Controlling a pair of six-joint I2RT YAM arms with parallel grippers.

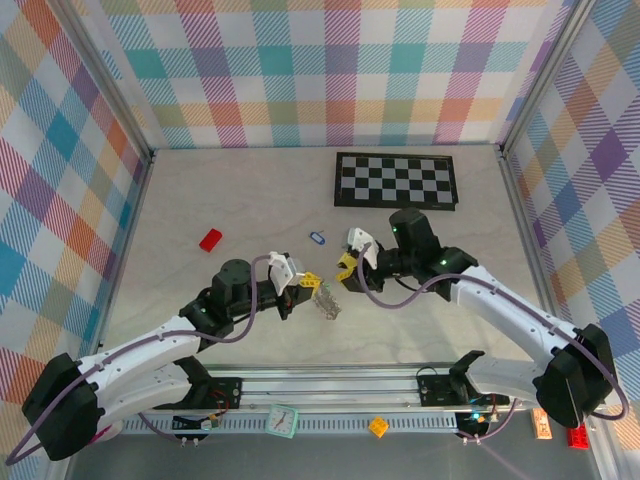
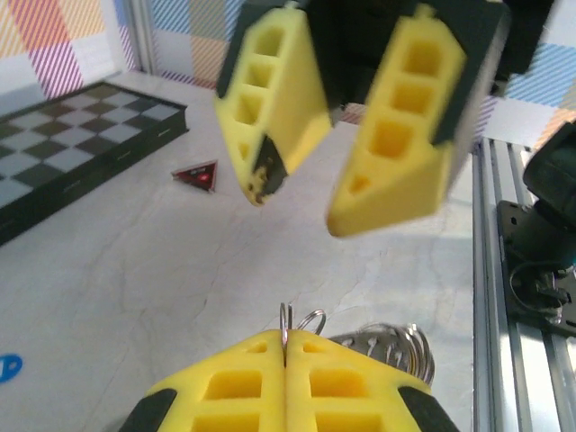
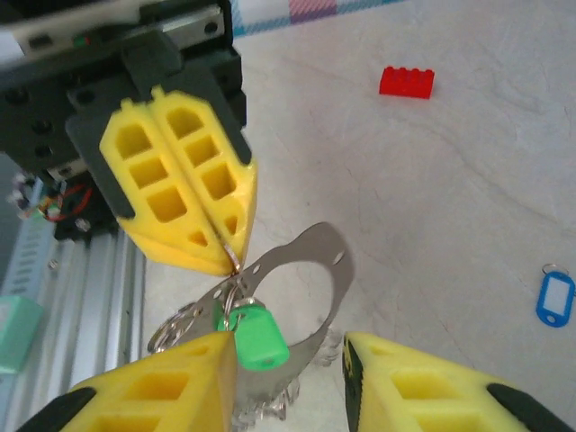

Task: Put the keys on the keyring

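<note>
Right wrist view: reveals a green key (image 3: 257,337) lying against the keyring (image 3: 306,261), just beside one pad of the right gripper (image 3: 288,353); cannot tell whether threaded on. Top view: renders the keyring as a small silvery bundle between the two grippers. Left wrist view: adds a red triangle (image 2: 196,175) on the table (image 2: 135,297), near the board (image 2: 63,135).

Clamps a thin wire ring of the keyring in the left gripper (image 2: 284,349), pads pressed flat together. Holds the right gripper's jaws apart, gripping nothing, fingers still short of the keyring. Extends left arm (image 1: 150,350) and right arm (image 1: 500,300) inward over mid-table, fingertips facing each other and nearly meeting.

Locates the blue key (image 1: 317,238) loose on the table, apart from the keyring, on the board side. Locates a red block (image 1: 210,239) well to the left.
</note>
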